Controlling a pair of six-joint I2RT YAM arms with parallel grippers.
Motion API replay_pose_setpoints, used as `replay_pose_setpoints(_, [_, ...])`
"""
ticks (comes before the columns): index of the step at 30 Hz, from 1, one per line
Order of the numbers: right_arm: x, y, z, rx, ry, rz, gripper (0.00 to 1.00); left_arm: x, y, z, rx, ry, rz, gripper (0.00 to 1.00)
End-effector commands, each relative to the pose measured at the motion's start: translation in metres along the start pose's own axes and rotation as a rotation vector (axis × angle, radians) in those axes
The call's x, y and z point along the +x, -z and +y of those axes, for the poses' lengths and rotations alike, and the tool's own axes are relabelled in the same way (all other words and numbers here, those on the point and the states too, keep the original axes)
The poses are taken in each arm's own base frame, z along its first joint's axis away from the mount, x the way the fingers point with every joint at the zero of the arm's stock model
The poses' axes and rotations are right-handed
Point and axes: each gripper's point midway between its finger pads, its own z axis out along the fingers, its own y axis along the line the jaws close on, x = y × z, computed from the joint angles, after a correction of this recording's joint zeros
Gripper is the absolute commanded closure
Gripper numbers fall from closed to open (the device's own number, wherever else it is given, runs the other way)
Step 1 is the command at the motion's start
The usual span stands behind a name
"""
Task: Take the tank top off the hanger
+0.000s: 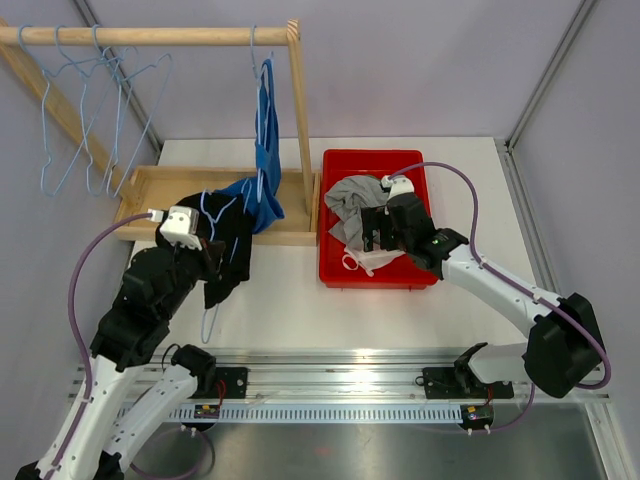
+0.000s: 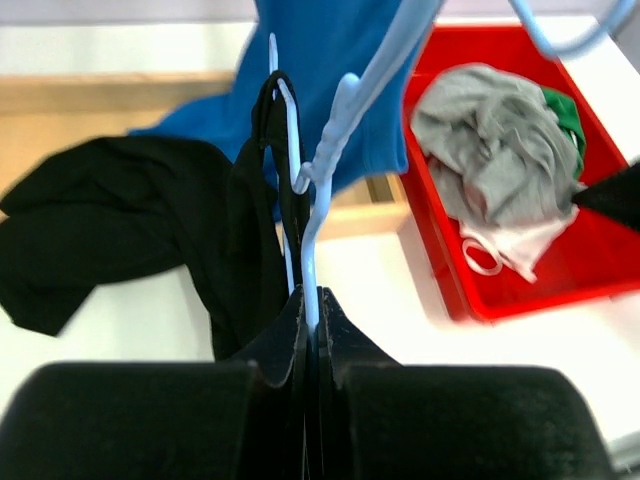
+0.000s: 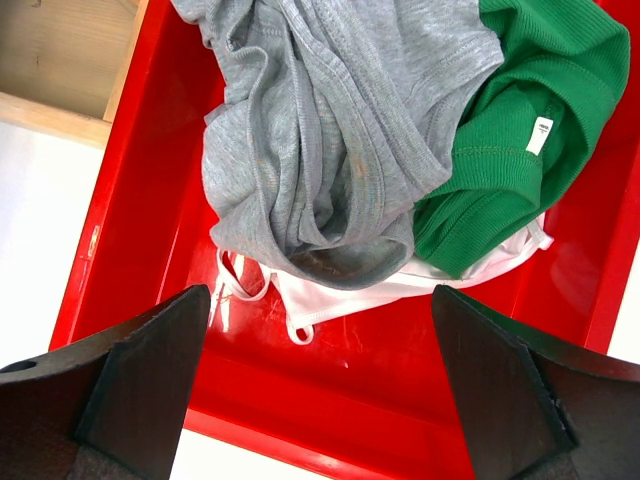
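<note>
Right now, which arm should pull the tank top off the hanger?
Right. The left gripper is shut on the hanger, so it can only hold. The right gripper is open and empty above the red bin, though it must cross over to the black tank top.

One red bin (image 1: pixel 335 275), five garments (image 1: pixel 262 195) (three binned), two arms (image 1: pixel 500 290)

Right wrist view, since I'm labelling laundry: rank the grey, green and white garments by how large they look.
1. grey garment, largest.
2. green garment.
3. white garment, smallest showing; mostly buried under the others, so its true size is unsure.
</note>
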Motion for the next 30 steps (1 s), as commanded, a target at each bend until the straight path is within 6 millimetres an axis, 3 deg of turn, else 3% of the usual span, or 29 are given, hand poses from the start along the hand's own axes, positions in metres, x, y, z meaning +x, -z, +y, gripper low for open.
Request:
replay_pose_setpoints(1, [-0.01, -0.004, 0.006, -0.012, -0.001, -0.038, 0.01, 0.009, 0.01, -0.022, 0.122, 0.038, 0.039, 1.0])
replay_pose_setpoints(6, [-0.01, -0.005, 0.006, -0.011, 0.0, -0.039, 0.0, 0.028, 0.023, -0.035, 0.21, 0.042, 0.116, 1.0])
replay_pose_setpoints(10, [-0.008, -0.006, 0.006, -0.009, 0.005, -0.033, 0.01, 0.024, 0.039, -0.059, 0.349, 0.056, 0.124, 1.0])
replay_pose_setpoints(18, [-0.01, -0.008, 0.007, -0.011, 0.003, -0.033, 0.01, 0.016, 0.063, -0.085, 0.511, 0.093, 0.139, 1.0])
replay_pose_setpoints(21, [-0.008, -0.009, 0.007, -0.01, 0.006, -0.029, 0.01, 0.009, 0.074, -0.106, 0.637, 0.121, 0.137, 1.0])
replay_pose_setpoints(25, [-0.01, -0.008, 0.007, -0.01, 0.005, -0.037, 0.01, 0.0, 0.078, -0.119, 0.717, 0.144, 0.128, 1.0])
replay_pose_setpoints(30, [-0.016, -0.003, 0.011, -0.036, -0.002, -0.06, 0.0, -0.006, 0.065, -0.132, 0.773, 0.16, 0.121, 1.0])
